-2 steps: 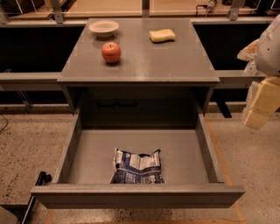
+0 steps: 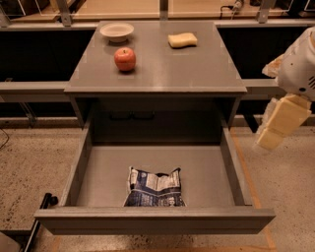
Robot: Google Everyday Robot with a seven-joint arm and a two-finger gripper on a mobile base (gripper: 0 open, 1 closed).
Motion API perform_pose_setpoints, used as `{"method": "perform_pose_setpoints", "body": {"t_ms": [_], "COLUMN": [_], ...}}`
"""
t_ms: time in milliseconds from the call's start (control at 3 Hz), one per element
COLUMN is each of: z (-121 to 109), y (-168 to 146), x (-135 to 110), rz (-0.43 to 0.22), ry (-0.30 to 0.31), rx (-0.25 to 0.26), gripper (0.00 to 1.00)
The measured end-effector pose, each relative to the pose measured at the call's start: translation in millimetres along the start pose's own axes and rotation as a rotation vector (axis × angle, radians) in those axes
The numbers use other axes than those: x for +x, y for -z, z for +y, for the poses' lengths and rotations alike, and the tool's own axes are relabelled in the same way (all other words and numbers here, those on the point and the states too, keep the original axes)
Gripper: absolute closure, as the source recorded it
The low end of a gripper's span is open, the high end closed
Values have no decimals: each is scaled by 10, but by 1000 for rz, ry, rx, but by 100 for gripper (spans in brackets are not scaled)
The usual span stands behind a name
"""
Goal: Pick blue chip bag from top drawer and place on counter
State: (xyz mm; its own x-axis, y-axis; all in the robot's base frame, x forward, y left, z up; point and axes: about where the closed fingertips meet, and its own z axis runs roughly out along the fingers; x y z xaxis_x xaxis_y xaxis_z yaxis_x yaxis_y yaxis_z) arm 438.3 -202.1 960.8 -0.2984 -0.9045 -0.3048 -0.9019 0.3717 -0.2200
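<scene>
The blue chip bag [image 2: 154, 188] lies crinkled in the open top drawer [image 2: 231, 167], near the middle of its front wall. The counter [image 2: 162, 64] is the grey cabinet top above the drawer. My gripper [image 2: 279, 123] hangs at the right edge of the view, outside the drawer's right wall, above the floor and well apart from the bag. It holds nothing that I can see.
On the counter stand a red apple [image 2: 125, 59], a white bowl [image 2: 116, 31] and a yellow sponge [image 2: 182, 40]. A wooden ledge [image 2: 128, 9] runs behind. A speckled floor [image 2: 290, 197] lies on both sides. A black bar [image 2: 40, 214] is at the lower left.
My gripper has moved a little left and down, closer to the drawer's right side. The bag and the counter objects have not moved.
</scene>
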Motion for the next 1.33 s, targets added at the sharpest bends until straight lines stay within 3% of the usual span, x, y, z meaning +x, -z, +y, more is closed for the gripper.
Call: {"method": "perform_pose_setpoints", "body": {"t_ms": [333, 667, 1333], "z": [113, 269, 294], "y": [-360, -743, -799], "x": [-182, -442, -456], "rz": [-66, -81, -82], "ry": [-126, -151, -158], "rx": [-18, -26, -28], "gripper": [0, 0, 0]}}
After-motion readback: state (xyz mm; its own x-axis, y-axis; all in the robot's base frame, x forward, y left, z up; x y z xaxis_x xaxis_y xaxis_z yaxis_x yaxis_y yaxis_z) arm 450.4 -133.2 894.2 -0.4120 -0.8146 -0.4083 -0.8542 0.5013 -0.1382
